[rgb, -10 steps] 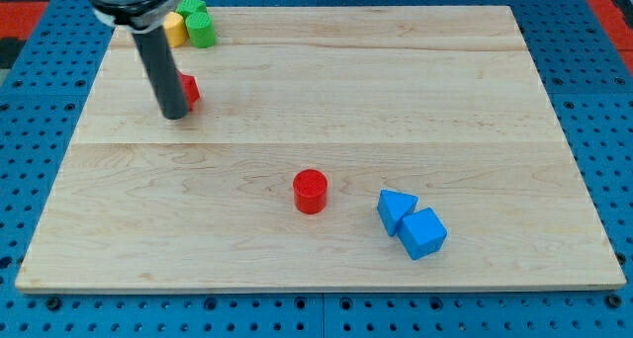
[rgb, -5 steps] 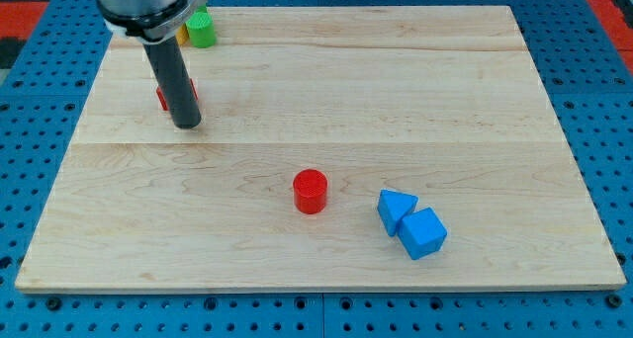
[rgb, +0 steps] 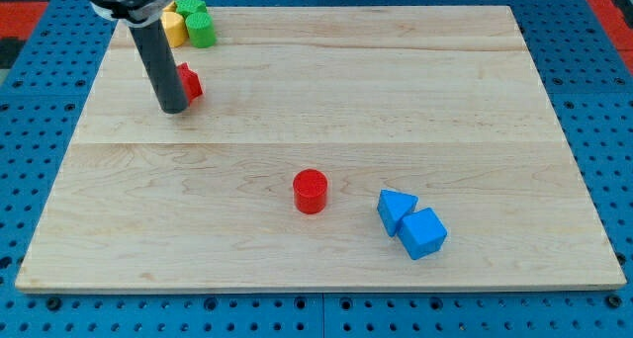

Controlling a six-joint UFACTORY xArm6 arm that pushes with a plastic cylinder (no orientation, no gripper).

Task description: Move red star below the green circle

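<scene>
- My tip [rgb: 174,111]: blunt lower end of a matte dark cylindrical rod, set on the board [rgb: 326,71] at the view's upper left; no jaws are carried, so nothing is held and no open or closed state applies
- Red star [rgb: 189,82]: seen just to the view's right of the rod, touching or nearly touching it; partly hidden behind the rod, so the star outline is only partly made out
- Green circle [rgb: 202,29]: short matte cylinder at the view's top left corner, above the red star and a little right of it, clearly apart from it
- Yellow block [rgb: 174,28]: pressed against the green circle on its left; shape unclear
- Second green block [rgb: 191,5]: tucked behind those two, mostly hidden
- Red cylinder [rgb: 310,191]: standing upright near board centre, well apart from the tip
- Blue triangle [rgb: 396,208] and blue cube-like block [rgb: 423,232]: touching each other, lower right
- Board: pale planked wood with visible grain, laid on a blue perforated base [rgb: 326,318]
</scene>
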